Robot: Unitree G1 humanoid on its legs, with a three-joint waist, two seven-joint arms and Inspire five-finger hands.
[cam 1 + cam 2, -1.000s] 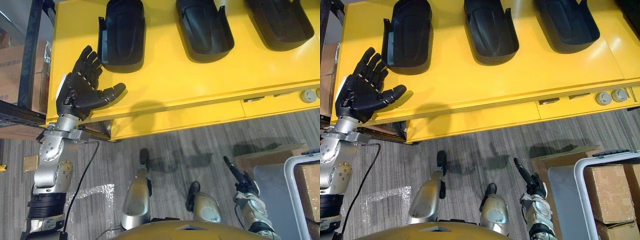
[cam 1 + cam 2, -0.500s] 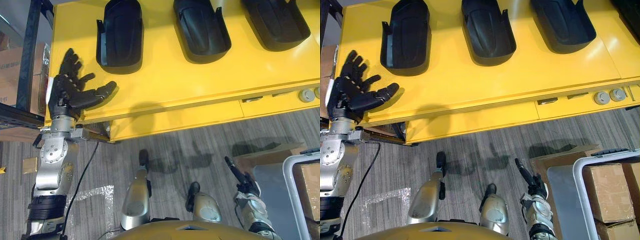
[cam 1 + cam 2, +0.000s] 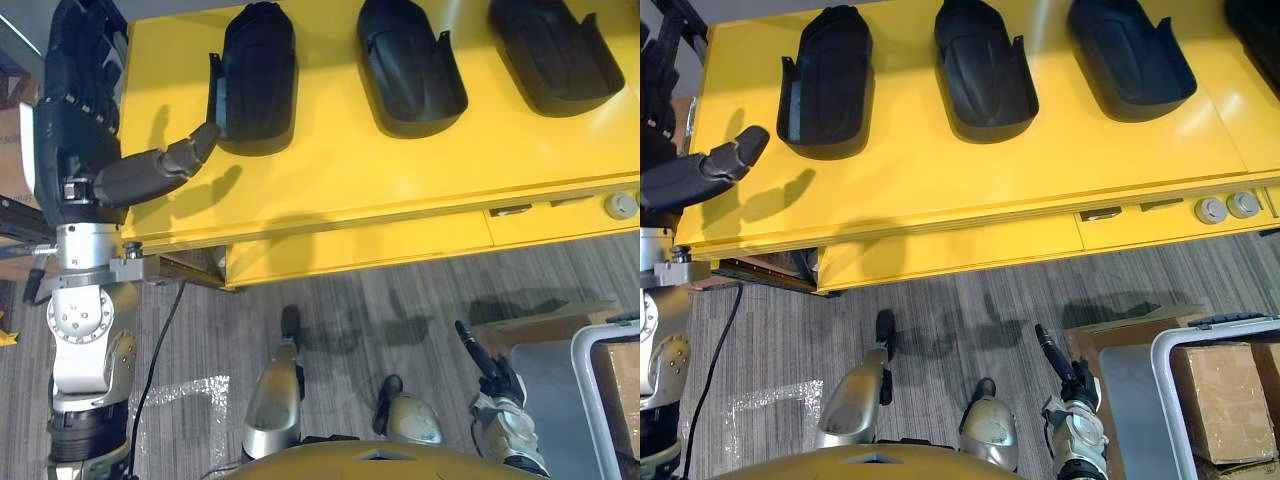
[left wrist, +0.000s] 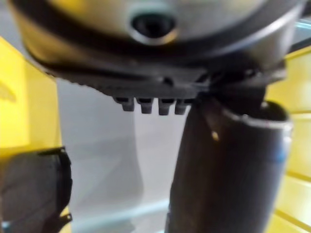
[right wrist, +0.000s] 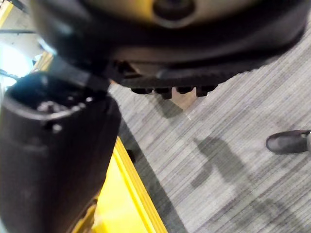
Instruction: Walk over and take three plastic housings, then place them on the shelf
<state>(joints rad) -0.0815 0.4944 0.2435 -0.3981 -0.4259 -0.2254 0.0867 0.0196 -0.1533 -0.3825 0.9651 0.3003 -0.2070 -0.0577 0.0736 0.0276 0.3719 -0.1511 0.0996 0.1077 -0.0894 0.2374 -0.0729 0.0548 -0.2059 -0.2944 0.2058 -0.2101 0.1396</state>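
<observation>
A grey striped floor runs under a bright yellow tabletop (image 3: 400, 180) that fills the far half of the head views. Nearest, low on the robot's right side, the right hand (image 3: 482, 362) hangs over the floor beside a cardboard box (image 3: 1215, 385) in a white-framed cart; its fingers look straight and hold nothing.

Farther on, the left hand (image 3: 85, 110) is raised at the tabletop's left edge, fingers straight and apart, the thumb stretched toward the housings and empty.

Beyond it, three black plastic housings lie in a row across the tabletop, well apart from each other. Each has its long axis running away from the robot, hollow side up, with the rounded closed end nearer the robot. The left housing (image 3: 255, 75) lies just beyond the thumb tip, up and to the right of it, so the left hand is by far the nearer one. The middle housing (image 3: 410, 65) and right housing (image 3: 555, 55) lie farther right.
</observation>
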